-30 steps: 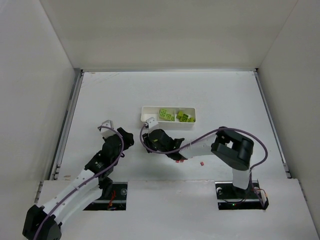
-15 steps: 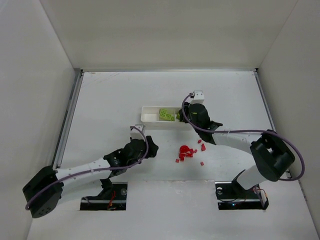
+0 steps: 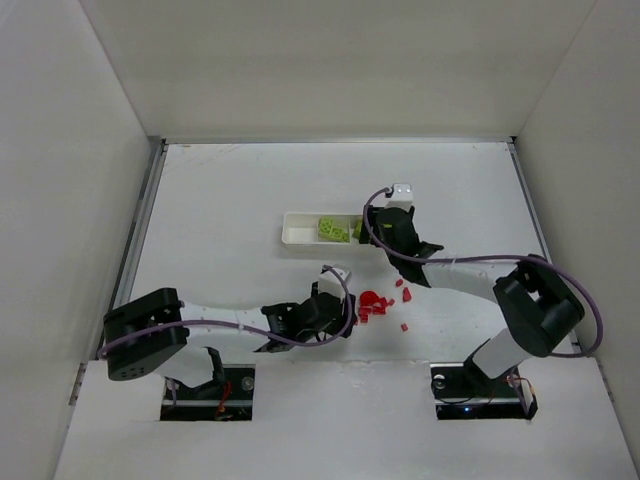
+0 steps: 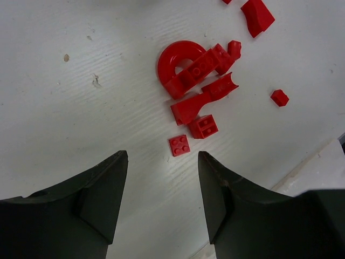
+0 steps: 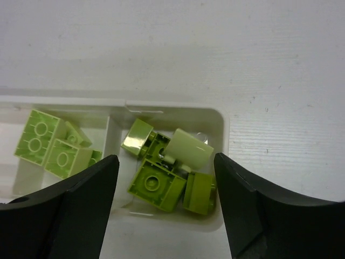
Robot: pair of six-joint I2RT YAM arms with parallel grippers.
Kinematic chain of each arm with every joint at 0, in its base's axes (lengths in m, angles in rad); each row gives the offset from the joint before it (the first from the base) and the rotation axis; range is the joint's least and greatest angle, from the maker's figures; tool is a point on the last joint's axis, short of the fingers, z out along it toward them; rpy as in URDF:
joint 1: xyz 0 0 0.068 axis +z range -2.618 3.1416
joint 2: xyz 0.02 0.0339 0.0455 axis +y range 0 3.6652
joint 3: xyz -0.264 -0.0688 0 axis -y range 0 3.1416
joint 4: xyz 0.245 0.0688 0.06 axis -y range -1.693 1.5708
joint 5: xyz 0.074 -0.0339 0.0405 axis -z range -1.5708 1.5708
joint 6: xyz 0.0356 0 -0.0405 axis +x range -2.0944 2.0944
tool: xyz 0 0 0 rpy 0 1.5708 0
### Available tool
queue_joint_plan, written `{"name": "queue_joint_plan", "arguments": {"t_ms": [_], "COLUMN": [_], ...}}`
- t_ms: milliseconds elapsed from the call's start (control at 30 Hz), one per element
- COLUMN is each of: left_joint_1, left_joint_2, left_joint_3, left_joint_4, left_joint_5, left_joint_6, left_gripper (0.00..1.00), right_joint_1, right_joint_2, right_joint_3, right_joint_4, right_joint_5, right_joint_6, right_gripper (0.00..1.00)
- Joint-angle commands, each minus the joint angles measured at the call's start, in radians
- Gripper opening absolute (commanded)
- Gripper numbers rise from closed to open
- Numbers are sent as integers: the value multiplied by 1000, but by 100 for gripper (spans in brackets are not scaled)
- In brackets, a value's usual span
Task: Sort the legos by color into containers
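Left claw: we find the left gripper [image 4: 161,157] with its jaws standing apart and nothing between them, low over the white table [image 4: 75,91].
Red legos against the left claw: the red legos [image 4: 200,100] lie loose on the table just ahead of the fingertips, none touching them. We see one tight cluster with a few strays beyond it.
Nearest red piece: a square red plate [image 4: 179,145] sits closest, just in front of the gap and a little off its centre line.
Farther red piece: a red arch piece [image 4: 175,54] lies at the far side of the cluster, touching a longer brick.
Right claw: the right gripper [image 5: 165,161] is also spread wide, holding nothing that we can see.
Tray: the white tray [image 5: 225,132] lies on the table beyond the red cluster, apart from it in the top view.
Green legos against the right claw: the green legos [image 5: 156,186] are piled in the tray's right end compartment, directly under the gap between the fingers. Whether any touches a finger we cannot tell.
Middle compartment: further green bricks [image 5: 46,143] lie there, outside the gap, past one finger.
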Motion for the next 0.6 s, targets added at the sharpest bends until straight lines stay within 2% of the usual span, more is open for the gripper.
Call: {"name": "queue_joint_plan", "arguments": {"t_ms": [0, 100, 133, 167, 200, 233, 367, 467, 567], "left_joint_1": [-27, -48, -65, -71, -73, -70, -75, -70, -67], "left_joint_2": [27, 61, 84, 105, 134, 159, 202, 242, 279], "left_joint_3": [71, 102, 120, 128, 143, 161, 184, 211, 229], "left_joint_4": [30, 30, 33, 40, 43, 33, 33, 20, 16], "left_joint_5": [-24, -29, -29, -31, -31, -31, -44, -69, -77], "left_joint_6": [43, 48, 51, 56, 56, 51, 62, 65, 66], "left_gripper": [52, 50, 49, 48, 47, 46, 45, 42, 38], "right_joint_1": [23, 61, 72, 72, 73, 75, 81, 101, 121], "right_joint_2": [-98, -182, -240, -280, -330, -369, -495, -578, -637], "right_joint_3": [-30, -112, -170, -205, -242, -270, -357, -400, -426], "right_joint_4": [37, 37, 27, 19, -1, -19, -67, -113, -180], "right_joint_5": [40, 93, 112, 113, 113, 113, 107, 113, 112], "right_joint_6": [19, 52, 99, 129, 166, 193, 281, 307, 370], "right_gripper": [78, 72, 57, 48, 42, 40, 42, 56, 59]}}
